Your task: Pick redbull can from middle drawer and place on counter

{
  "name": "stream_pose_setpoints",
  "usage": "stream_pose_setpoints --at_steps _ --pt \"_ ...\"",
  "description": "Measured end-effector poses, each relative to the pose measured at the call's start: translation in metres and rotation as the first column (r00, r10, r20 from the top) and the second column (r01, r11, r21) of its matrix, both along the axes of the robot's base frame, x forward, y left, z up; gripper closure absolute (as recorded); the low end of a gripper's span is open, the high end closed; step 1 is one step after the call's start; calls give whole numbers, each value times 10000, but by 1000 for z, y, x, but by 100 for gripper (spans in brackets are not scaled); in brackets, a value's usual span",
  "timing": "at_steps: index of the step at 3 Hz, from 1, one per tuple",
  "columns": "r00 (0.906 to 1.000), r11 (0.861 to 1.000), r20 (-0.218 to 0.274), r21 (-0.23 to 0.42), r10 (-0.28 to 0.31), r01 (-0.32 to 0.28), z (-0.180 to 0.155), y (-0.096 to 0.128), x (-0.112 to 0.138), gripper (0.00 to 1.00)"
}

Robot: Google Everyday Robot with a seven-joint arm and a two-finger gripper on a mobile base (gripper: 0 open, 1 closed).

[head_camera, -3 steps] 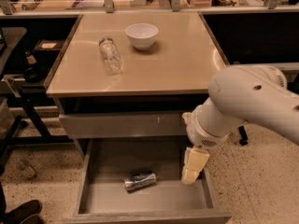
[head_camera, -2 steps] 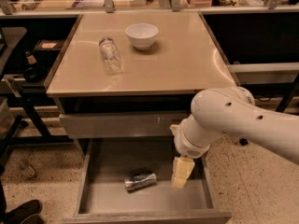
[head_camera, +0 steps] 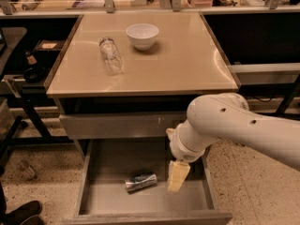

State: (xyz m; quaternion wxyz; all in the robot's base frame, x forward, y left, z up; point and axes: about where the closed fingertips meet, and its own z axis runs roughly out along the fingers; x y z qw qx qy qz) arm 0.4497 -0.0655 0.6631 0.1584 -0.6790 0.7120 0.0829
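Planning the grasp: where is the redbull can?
In the camera view, the redbull can lies on its side in the middle drawer, just left of the hand over its floor.

High front view down on counter (head_camera: 187, 64), tool (head_camera: 177, 177) over middle drawer (head_camera: 108, 165).

Speckled beige floor (head_camera: 47, 172) is seen below; black metal frames (head_camera: 28, 111) stand left; a cluttered pale workbench (head_camera: 70, 3), perhaps, runs behind. Cream gripper (head_camera: 177, 177) hangs low, centre.

Matt plastic gripper (head_camera: 178, 177) hangs over the dull metal middle drawer (head_camera: 117, 201), just beside the shiny metal redbull can (head_camera: 141, 182); above, glossy counter (head_camera: 183, 64).
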Motion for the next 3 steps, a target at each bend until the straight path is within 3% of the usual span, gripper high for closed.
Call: stream_pose_setpoints --at_steps 1,2,3 --pt "9994 9956 85 879 322 -328 -51 34 14 0" --pt "9993 9964 123 774 347 -356 -55 36 14 0" --pt "9980 9950 397 851 483 -515 -80 39 19 0"
